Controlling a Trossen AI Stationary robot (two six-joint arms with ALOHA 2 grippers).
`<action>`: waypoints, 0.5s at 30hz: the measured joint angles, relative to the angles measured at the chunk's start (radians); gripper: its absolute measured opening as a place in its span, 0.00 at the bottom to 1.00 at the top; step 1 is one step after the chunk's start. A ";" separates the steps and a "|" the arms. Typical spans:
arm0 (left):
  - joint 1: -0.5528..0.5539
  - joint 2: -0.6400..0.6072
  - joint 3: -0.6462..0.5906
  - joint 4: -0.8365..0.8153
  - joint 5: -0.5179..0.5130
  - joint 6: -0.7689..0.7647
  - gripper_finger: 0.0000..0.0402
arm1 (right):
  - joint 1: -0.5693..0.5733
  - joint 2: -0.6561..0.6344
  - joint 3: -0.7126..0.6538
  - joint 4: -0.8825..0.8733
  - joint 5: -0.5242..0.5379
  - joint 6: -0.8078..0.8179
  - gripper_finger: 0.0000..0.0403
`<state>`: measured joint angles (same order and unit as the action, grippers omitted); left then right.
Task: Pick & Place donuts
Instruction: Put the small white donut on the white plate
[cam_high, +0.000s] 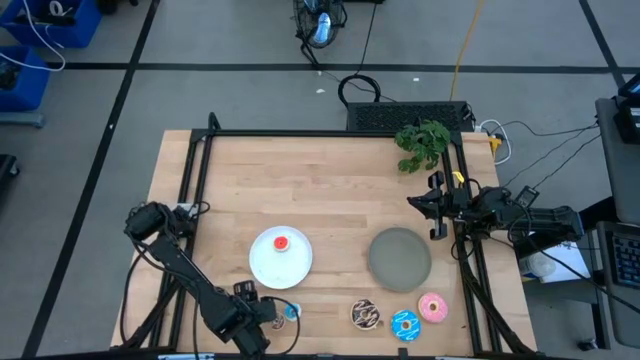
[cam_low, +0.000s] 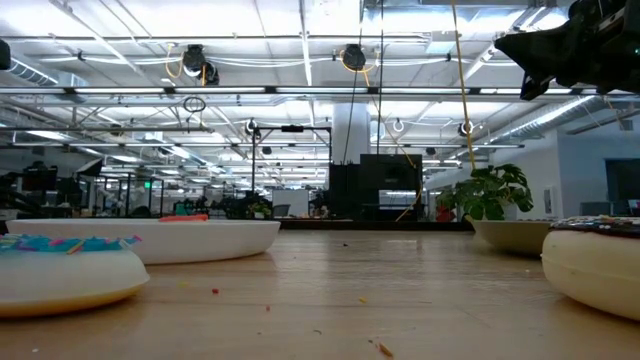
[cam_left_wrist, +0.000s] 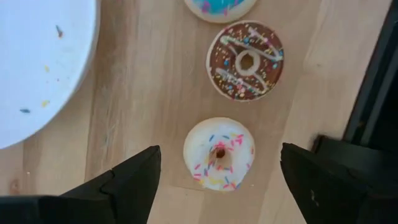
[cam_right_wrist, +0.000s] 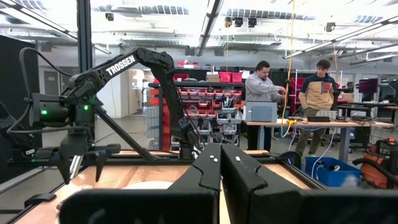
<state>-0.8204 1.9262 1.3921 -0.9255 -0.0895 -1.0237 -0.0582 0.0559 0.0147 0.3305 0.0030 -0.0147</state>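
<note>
My left gripper (cam_left_wrist: 217, 171) is open low over the table's near edge, its fingers standing on either side of a tiny white donut with white icing and colourful sprinkles (cam_left_wrist: 219, 154), which lies flat on the wood. Beyond it lie the chocolate sprinkled donut (cam_left_wrist: 245, 60) and the blue-iced donut (cam_left_wrist: 219, 6). In the high view the pink-iced donut (cam_high: 433, 307) lies to their right, and a tiny red donut (cam_high: 282, 242) rests on the white plate (cam_high: 265, 268). My right gripper (cam_right_wrist: 221, 165) is shut and empty, raised near the table's right edge (cam_high: 425, 205). The other tiny donuts are out of view.
The grey plate (cam_high: 400, 257) lies right of the white plate, with bare wood between them. A green plant (cam_high: 422, 142) stands at the far right corner. A black frame rail (cam_left_wrist: 373, 81) runs close beside my left gripper. People stand at a bench (cam_right_wrist: 292, 93) beyond the table.
</note>
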 joint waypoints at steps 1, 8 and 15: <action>0.000 0.000 -0.001 0.003 0.000 0.002 0.82 | 0.000 0.000 0.000 0.000 0.000 0.000 0.00; 0.000 0.006 -0.001 0.014 -0.011 0.019 0.82 | 0.000 0.000 0.000 0.000 0.000 0.000 0.00; 0.000 0.053 -0.002 0.015 0.011 0.053 0.82 | 0.000 0.000 0.000 0.000 0.000 0.000 0.00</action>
<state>-0.8204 1.9797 1.3899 -0.9101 -0.0785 -0.9710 -0.0585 0.0559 0.0148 0.3309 0.0032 -0.0151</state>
